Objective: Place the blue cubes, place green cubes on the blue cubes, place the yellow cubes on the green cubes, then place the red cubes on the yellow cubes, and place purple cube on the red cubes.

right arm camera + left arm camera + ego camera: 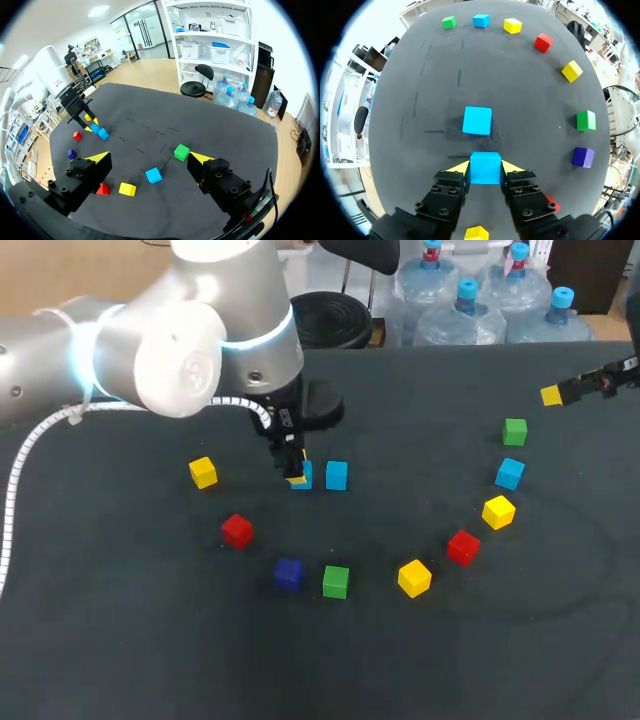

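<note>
- The left arm point(150, 350) comes in over the far-left part of the surface point(400, 660). Its jaws point down and pinch the held blue cube point(485, 168), one yellow tip on each side.
- The second blue cube point(477, 120) sits just to the right of the held one. They're close, but a thin strip of surface shows between them.
- On the left arm's side, the left yellow cube point(203, 472) and left red cube point(237, 530) are near the blue pair without crowding it.
- The purple cube point(288, 573) and near green cube point(336, 581) sit just beside each other, nearer the camera than the blue pair.
- From there a loose arc runs to the right: near yellow cube point(414, 577), right red cube point(462, 546), right yellow cube point(498, 511), right blue cube point(510, 473), far green cube point(515, 431). Each has a gap to its neighbour.
- A wide patch of bare surface lies inside that arc, between the blue pair and the right-hand cubes.
- There's another broad dark band between the arc and the surface's near edge.
- The right arm point(605, 380) hangs by the far-right edge, well apart from the left arm. Its jaws are spread wide with nothing between them, and the far green cube is the closest thing ahead.
</note>
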Robot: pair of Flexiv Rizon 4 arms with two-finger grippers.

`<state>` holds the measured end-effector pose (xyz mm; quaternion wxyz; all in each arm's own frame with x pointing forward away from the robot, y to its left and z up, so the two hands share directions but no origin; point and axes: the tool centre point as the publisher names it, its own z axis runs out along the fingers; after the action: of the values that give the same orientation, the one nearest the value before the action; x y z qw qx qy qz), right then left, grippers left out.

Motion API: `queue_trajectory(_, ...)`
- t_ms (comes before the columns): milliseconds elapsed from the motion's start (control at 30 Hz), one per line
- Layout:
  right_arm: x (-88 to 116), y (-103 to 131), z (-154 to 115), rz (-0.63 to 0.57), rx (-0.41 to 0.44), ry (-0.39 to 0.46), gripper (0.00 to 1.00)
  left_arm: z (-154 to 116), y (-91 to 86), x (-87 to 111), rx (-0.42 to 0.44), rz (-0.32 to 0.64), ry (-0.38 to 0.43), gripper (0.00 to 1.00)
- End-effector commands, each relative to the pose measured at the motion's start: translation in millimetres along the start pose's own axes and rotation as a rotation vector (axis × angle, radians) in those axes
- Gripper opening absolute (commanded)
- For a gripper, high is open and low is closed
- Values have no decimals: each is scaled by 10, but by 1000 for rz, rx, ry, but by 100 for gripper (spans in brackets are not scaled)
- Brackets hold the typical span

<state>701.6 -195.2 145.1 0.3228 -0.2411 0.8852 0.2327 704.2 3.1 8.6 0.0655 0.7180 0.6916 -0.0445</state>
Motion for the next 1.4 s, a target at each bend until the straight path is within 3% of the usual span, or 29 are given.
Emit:
queue_trajectory(33,1,-10,15,-1,-4,-3,100,36,54,-32,5,-2,9,0)
queue_trajectory(500,1,-10,15,-1,-4,-3,100,120,134,-21,0,-13,21,0)
queue_trajectory(1400,1,-10,15,-1,-4,-3,100,128,120,-65,-3,-8,21,0)
